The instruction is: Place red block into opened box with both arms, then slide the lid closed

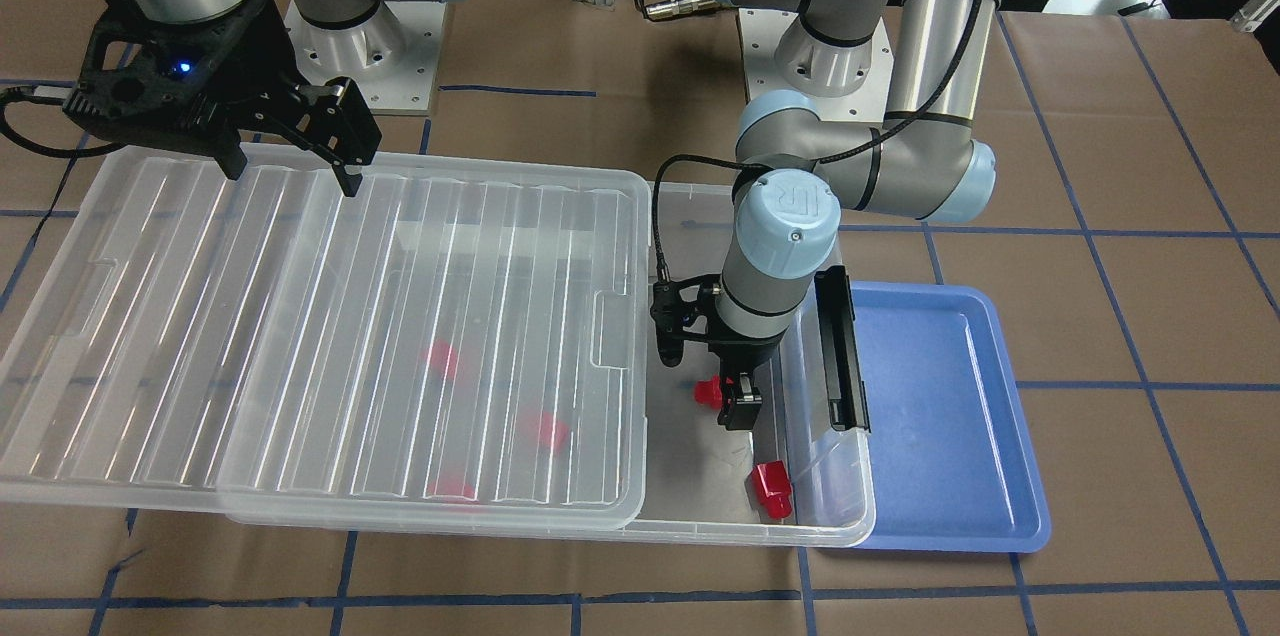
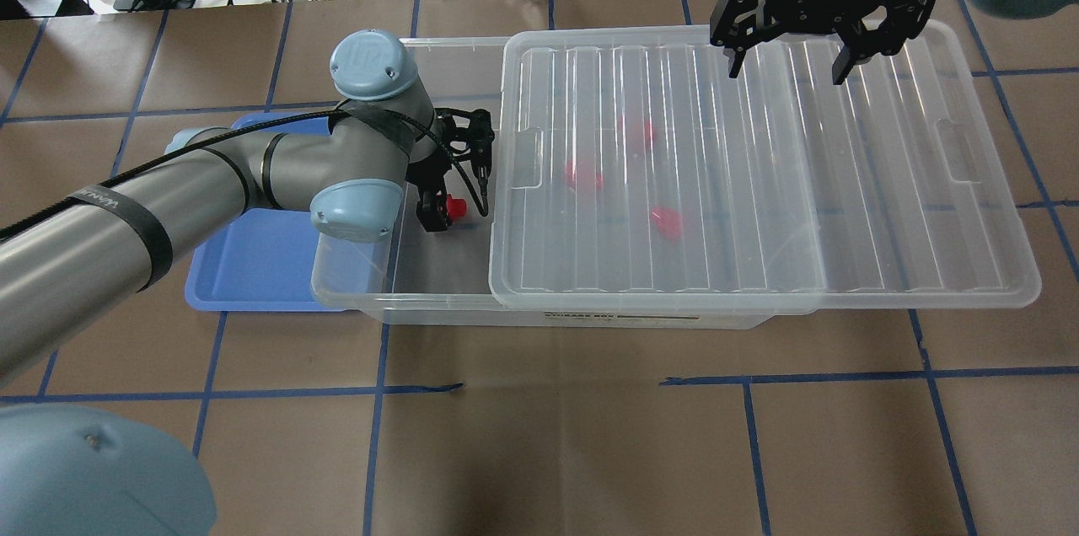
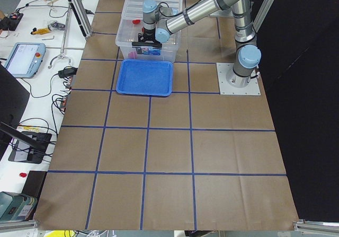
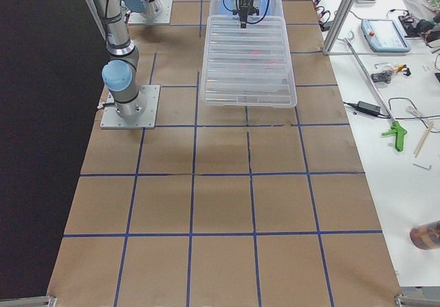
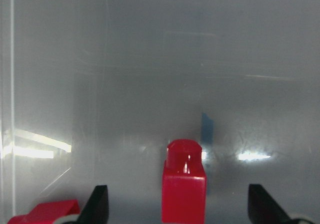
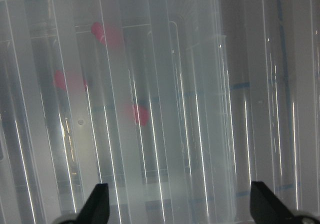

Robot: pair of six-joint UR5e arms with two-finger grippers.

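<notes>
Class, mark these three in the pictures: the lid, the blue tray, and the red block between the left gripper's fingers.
lid (image 2: 759,182): overhead exterior view, ribbed middle.
blue tray (image 1: 940,396): exterior front-facing view, bare floor.
red block (image 5: 184,189): left wrist-mounted view, cube body's front face.

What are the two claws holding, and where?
Nothing. The left gripper is open, its fingers apart from the red block between them; the right gripper is open above the lid.

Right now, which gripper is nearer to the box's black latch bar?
Left. The left gripper is inside the uncovered end of the box, beside the latch bar; the right gripper hovers over the lid toward the opposite end.
</notes>
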